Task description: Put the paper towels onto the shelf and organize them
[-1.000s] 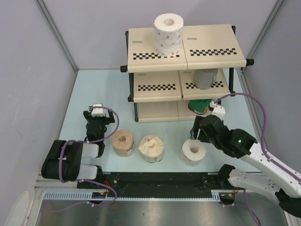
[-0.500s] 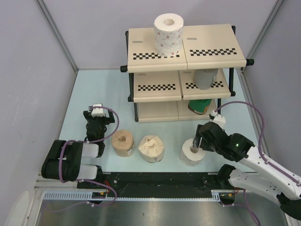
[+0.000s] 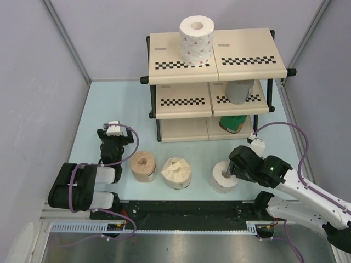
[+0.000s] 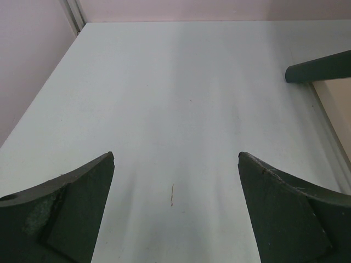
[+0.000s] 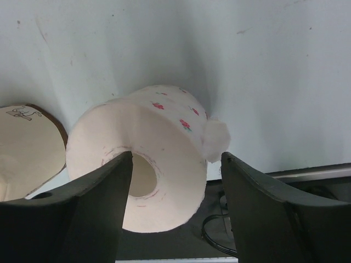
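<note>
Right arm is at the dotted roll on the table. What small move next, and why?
Probably close the right gripper: its open jaws straddle the wall of the dotted roll, one finger by the centre hole, the other outside, nothing gripped yet.

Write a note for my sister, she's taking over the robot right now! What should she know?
Left gripper: open, nothing in it, over bare table.
Right gripper: open, at the near dotted roll on the table, not gripping it yet.
Done: top dotted roll stands on the shelf top tier, grey roll on the middle tier, green roll on the bottom tier.
Left: shelve the near dotted roll, cream roll and tan roll.
</note>
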### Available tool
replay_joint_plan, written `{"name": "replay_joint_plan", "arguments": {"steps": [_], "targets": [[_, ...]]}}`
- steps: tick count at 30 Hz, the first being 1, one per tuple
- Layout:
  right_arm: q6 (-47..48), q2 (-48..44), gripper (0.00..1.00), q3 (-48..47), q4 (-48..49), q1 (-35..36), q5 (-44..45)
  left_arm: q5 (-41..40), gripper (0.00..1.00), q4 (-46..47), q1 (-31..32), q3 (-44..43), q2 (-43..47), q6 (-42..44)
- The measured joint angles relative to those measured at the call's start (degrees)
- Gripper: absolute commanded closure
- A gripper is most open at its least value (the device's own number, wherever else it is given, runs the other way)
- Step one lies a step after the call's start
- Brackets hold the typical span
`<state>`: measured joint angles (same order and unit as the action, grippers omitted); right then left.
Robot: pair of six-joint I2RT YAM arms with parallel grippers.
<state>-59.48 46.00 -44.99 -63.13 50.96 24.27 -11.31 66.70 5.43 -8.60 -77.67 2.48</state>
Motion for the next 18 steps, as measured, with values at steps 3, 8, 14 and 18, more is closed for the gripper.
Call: {"name": "replay_joint_plan", "arguments": {"steps": [3, 8, 14, 18], "targets": [[-1.42, -1.01, 0.33, 0.48, -0.70, 0.55, 0.33, 0.00, 0.00, 0.00, 0.00, 0.00, 0.00, 0.00], [-2.91, -1.22, 0.34, 2.03, 0.02, 1.22, 0.37, 0.02, 0.00, 0.00, 0.00, 0.00, 0.00, 0.00], [-3.72, 0.57, 0.36, 4.28, 2.56, 2.43, 0.00, 0.00, 0.00, 0.00, 0.00, 0.00, 0.00, 0.00], [-4.00, 1.99, 0.40, 6.25, 4.48, 2.91, -0.55, 0.00, 0.00, 0.00, 0.00, 0.00, 0.00, 0.00]]}}
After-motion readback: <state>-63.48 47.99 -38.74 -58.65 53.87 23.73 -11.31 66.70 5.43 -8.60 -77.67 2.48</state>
